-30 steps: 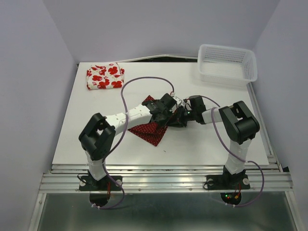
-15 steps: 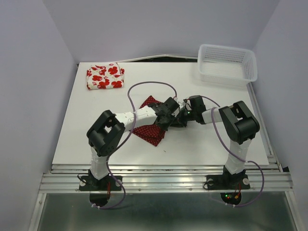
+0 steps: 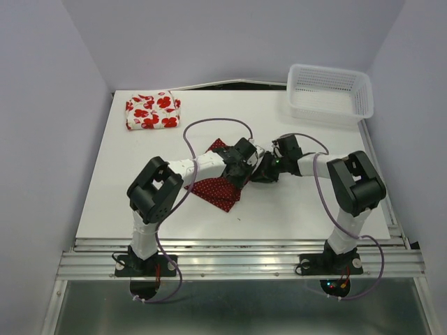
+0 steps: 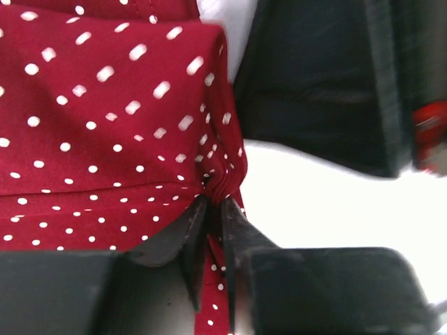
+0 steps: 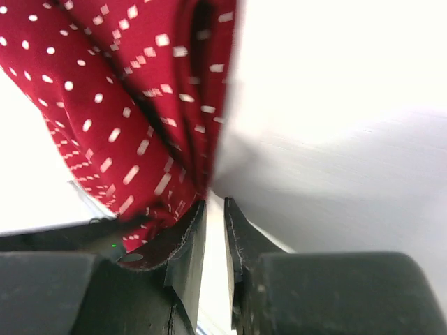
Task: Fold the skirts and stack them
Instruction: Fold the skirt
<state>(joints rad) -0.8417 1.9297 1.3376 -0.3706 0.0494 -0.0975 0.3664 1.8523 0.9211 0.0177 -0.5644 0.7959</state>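
The dark red skirt (image 3: 218,191) with tiny white dots lies partly folded at the table's middle. My left gripper (image 3: 244,169) is at its right edge, shut on a gathered pinch of the cloth (image 4: 218,183); the gripper (image 4: 215,204) shows the fold between its tips. My right gripper (image 3: 262,171) faces it from the right. In the right wrist view that gripper (image 5: 215,204) stands a narrow gap open with nothing between the fingers, and the dotted skirt (image 5: 126,105) rests against the left finger's outer side. The white skirt with red flowers (image 3: 152,110) lies folded at the far left.
A white lattice basket (image 3: 328,92) stands at the far right corner of the white table (image 3: 300,209). The two wrists nearly touch above the skirt's right edge, and the right arm's black body (image 4: 314,91) fills the left wrist view's upper right.
My left arm has swung its elbow to the right and lowered the gripper, with the skirt's edge. The right wrist has drawn back slightly to the right.
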